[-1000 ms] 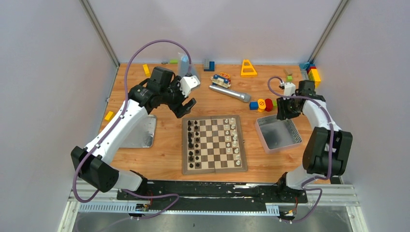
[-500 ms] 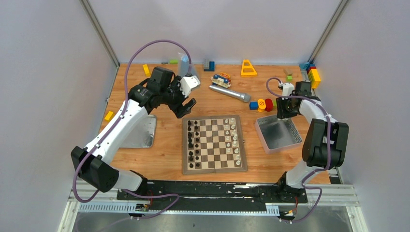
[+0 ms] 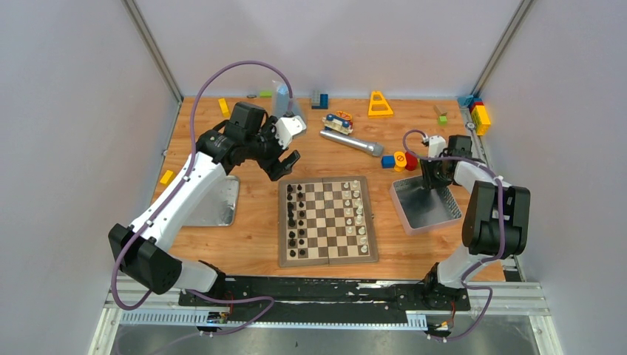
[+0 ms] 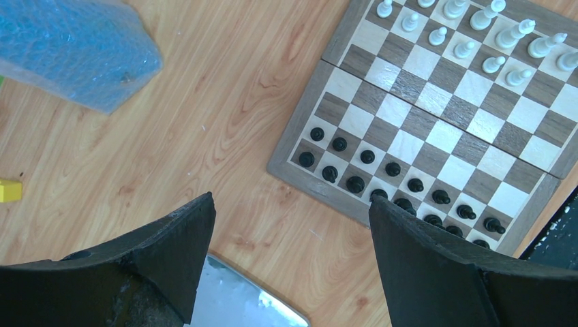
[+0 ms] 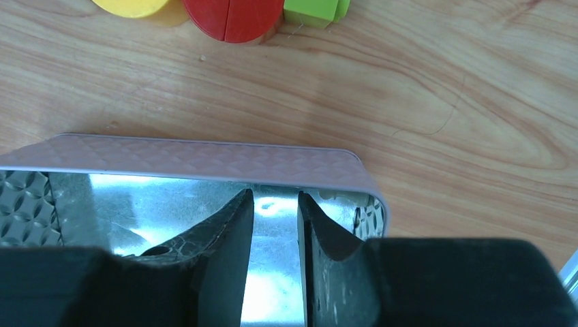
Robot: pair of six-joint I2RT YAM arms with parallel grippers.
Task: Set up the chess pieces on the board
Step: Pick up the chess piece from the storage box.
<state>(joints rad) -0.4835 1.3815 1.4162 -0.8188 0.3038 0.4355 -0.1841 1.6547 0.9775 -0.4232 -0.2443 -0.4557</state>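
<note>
The board (image 3: 327,259) lies at the table's middle. White chess pieces (image 3: 356,214) fill its two right-hand columns and black pieces (image 3: 296,218) its two left-hand columns. My left gripper (image 3: 285,164) hovers open above the bare wood off the board's far left corner. In the left wrist view, nothing lies between its fingers (image 4: 174,252), and the board (image 4: 436,136) and its white pieces (image 4: 491,41) lie ahead. My right gripper (image 3: 431,181) reaches into the far corner of the metal tin (image 3: 425,211). Its jaws (image 5: 272,204) stand a narrow gap apart with only the tin's floor between them.
A flat metal lid (image 3: 214,203) lies left of the board, under the left arm. Beyond the tin's wall (image 5: 184,160) sit red (image 5: 232,10), yellow (image 5: 133,5) and green (image 5: 313,10) toy blocks. A silver microphone (image 3: 351,142), a yellow triangle (image 3: 380,104) and loose bricks line the back.
My right gripper has come down and toward the board into the tin's far corner, and its jaws have narrowed. The left arm has not moved.
</note>
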